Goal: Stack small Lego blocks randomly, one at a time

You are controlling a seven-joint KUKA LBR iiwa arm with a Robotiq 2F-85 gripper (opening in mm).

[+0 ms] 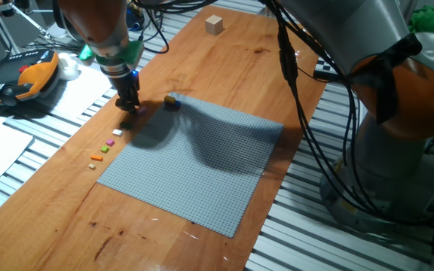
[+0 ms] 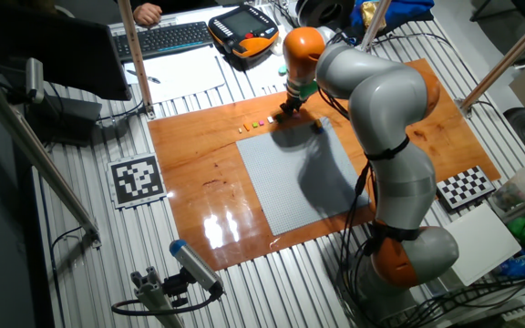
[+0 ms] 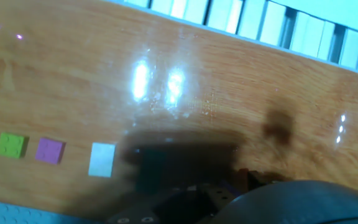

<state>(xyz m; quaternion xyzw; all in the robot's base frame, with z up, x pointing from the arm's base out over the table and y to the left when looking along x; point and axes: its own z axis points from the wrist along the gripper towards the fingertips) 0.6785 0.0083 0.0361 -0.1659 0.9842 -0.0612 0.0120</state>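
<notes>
Several small Lego blocks lie in a row on the wood beside the grey baseplate [image 1: 194, 162]: orange [image 1: 96, 158], green [image 1: 105, 149], purple [image 1: 111, 141] and white [image 1: 117, 133]. The hand view shows the green [image 3: 11, 145], purple [image 3: 49, 150] and white [image 3: 101, 159] ones. A small yellow and blue stack [image 1: 172, 99] sits at the baseplate's far corner. My gripper [image 1: 129, 104] is down at the table at the row's far end, with a pink speck at its tips. Its fingers look close together, but blur and shadow hide the gap.
A wooden cube [image 1: 215, 25] stands at the far end of the wooden board. A teach pendant [image 1: 21, 79] and papers lie off the board to the left. The arm's base and cables [image 1: 398, 150] are at the right.
</notes>
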